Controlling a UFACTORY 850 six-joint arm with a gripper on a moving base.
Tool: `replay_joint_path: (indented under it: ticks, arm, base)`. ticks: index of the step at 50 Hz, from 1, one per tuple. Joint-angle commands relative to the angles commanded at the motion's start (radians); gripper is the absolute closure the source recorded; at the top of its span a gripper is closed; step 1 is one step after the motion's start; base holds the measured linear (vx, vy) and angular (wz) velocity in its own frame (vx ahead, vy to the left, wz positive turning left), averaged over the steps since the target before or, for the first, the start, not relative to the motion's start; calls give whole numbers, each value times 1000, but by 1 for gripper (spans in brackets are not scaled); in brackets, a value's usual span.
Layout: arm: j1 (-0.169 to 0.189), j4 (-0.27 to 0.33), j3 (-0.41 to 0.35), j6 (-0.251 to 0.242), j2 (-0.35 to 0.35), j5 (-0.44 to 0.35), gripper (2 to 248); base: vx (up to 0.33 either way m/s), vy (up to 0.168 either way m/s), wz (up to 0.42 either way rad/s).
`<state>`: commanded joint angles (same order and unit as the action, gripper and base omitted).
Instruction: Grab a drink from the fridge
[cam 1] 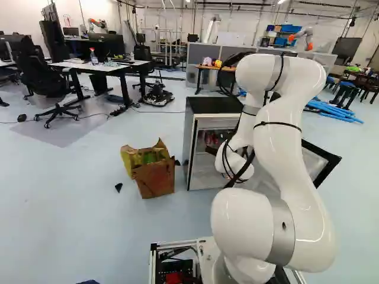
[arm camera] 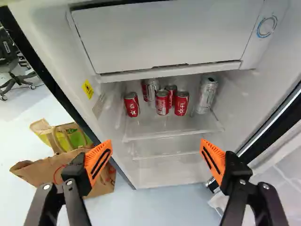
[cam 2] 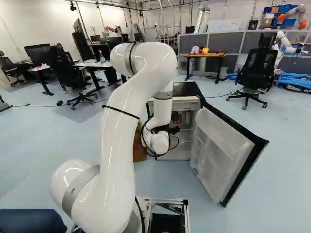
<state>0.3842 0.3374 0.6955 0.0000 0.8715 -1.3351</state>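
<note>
In the right base view my gripper (cam 2: pixel 172 130) reaches toward the fridge (cam 2: pixel 185 89), partly hidden by the wrist. In the wrist view the gripper (arm camera: pixel 154 157) stands wide open, nothing between its orange pads, facing the open fridge. On the shelf (arm camera: pixel 171 128) ahead stand several red cans, among them a left one (arm camera: pixel 131 104), a middle one (arm camera: pixel 162 102) and a right one (arm camera: pixel 181 103). Behind them is a silver can (arm camera: pixel 152 92). A taller silver can (arm camera: pixel 206 95) stands apart, near the fridge's side wall. The fridge door (cam 2: pixel 221 150) is swung open.
Beside the fridge, on the side away from its door, stand a brown paper bag (cam 1: pixel 155 178) and a yellow-green bag (cam 1: pixel 135 157). Above the cans is a white compartment front (arm camera: pixel 164 37). Desks and office chairs stand farther back. Another robot (cam 2: pixel 282 43) is at the far right.
</note>
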Motion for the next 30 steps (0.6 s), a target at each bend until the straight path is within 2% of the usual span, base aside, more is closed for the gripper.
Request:
replay_joint_path:
  ticks: [30]
  arm:
    - [2,0,149,0,147,-58,3]
  base:
    - [0,0,0]
